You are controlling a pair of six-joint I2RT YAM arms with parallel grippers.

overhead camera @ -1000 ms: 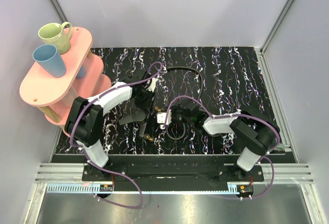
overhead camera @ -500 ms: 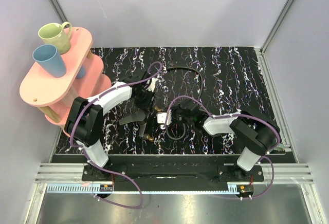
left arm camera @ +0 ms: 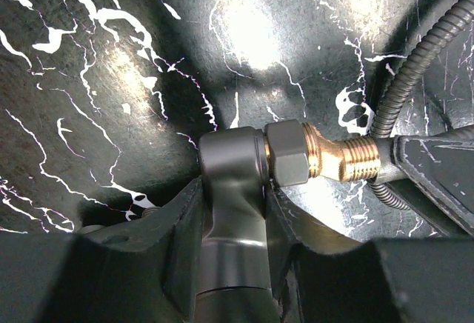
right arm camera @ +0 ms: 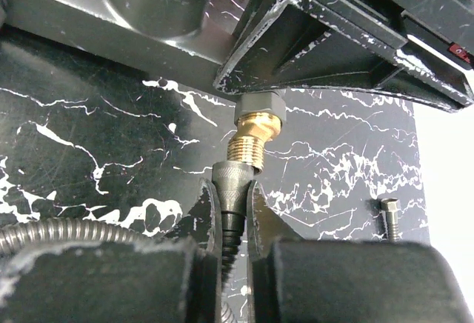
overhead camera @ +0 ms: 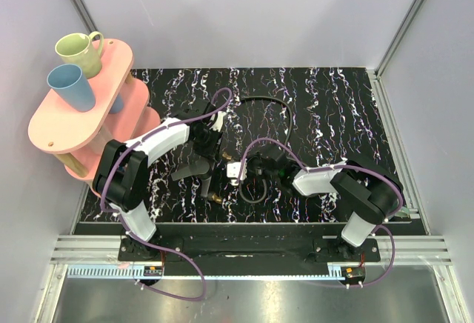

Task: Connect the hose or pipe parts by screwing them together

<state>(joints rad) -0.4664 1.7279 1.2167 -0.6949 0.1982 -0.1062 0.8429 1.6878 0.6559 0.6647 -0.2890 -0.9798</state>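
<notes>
My left gripper (left arm camera: 233, 190) is shut on the dark grey forked fitting (left arm camera: 231, 161). Its fingers clamp the stem just below the hex nut (left arm camera: 287, 152), and the brass threaded tip (left arm camera: 348, 156) sticks out to the right. My right gripper (right arm camera: 233, 197) is shut on the black hose's knurled end nut (right arm camera: 235, 178), which sits on the first threads of that brass tip (right arm camera: 252, 141), in line with it. From above, both grippers meet at mid-table, the left gripper (overhead camera: 211, 161) facing the right gripper (overhead camera: 248, 169). The hose (overhead camera: 261, 101) loops away behind them.
A pink two-tier rack (overhead camera: 52, 127) stands at the far left with a green mug (overhead camera: 80, 50) and a blue cup (overhead camera: 70, 86). The hose's other end lies on the black marbled table (overhead camera: 333, 108) beside the right fingers. The fitting's other brass tip (overhead camera: 216, 198) points toward the near edge.
Almost nothing: the left wrist has shifted very slightly. Both grips are unchanged.
</notes>
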